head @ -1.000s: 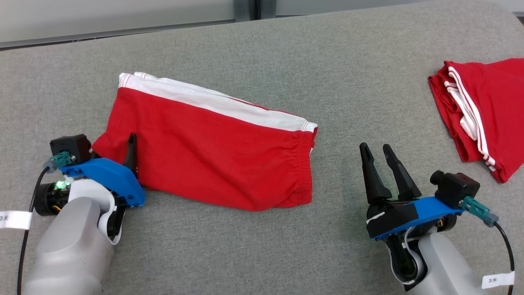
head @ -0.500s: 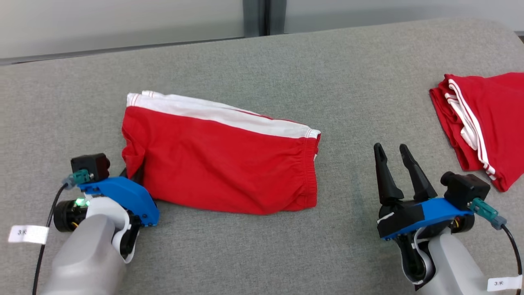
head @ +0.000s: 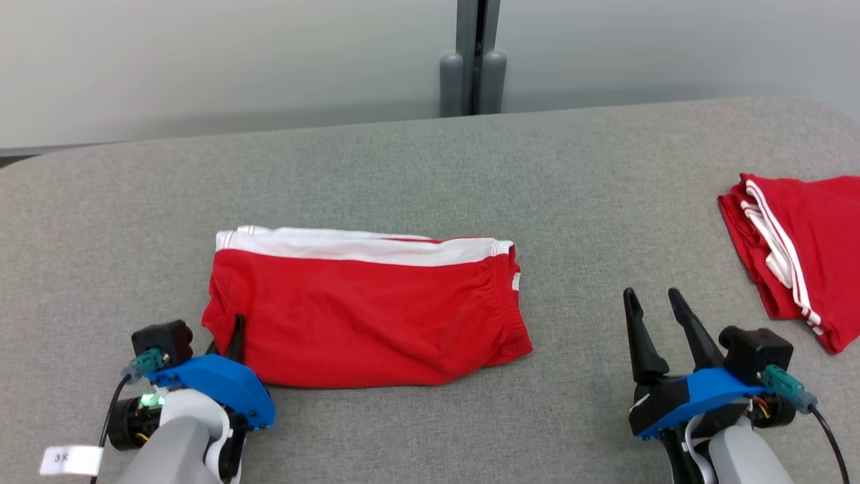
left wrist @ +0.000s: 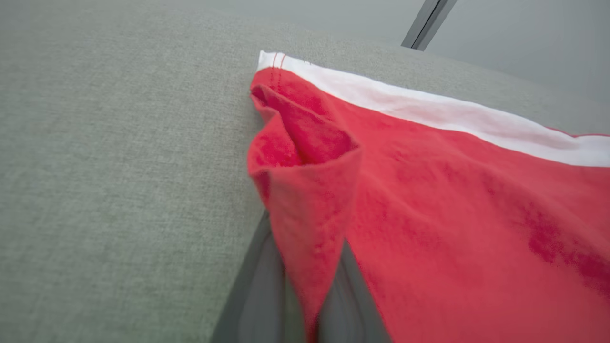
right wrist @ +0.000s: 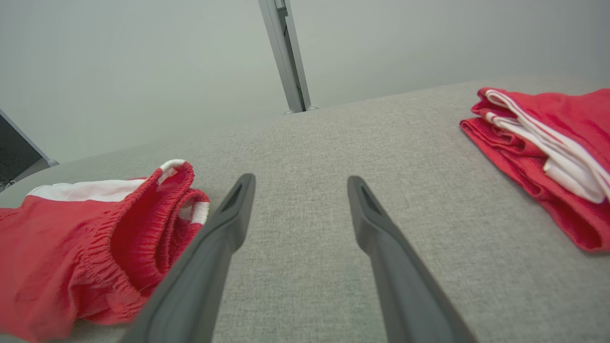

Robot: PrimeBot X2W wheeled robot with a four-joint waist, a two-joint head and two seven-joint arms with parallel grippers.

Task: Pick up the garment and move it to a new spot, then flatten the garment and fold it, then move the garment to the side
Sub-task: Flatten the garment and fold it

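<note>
The garment (head: 363, 316) is a pair of red shorts with a white side band, lying folded flat on the grey cloth-covered table (head: 430, 168). My left gripper (head: 235, 331) is shut on the garment's near left corner. In the left wrist view, that corner of the garment (left wrist: 305, 190) is bunched up and pinched between the blurred fingers (left wrist: 257, 290). My right gripper (head: 650, 297) stands open to the right of the garment, apart from it, with nothing between its fingers. The right wrist view has the garment's elastic waistband (right wrist: 157, 224) left of the right gripper (right wrist: 300, 181).
A second red garment with white stripes (head: 799, 255) lies folded at the table's right edge, also at the right of the right wrist view as the same folded red garment (right wrist: 538, 152). A grey wall with a post (head: 474, 60) runs behind the table.
My left gripper has shut on the garment's near left corner and pulled it nearer, so the garment now lies level instead of slanted. The head camera has tilted up. The right gripper stays open.
</note>
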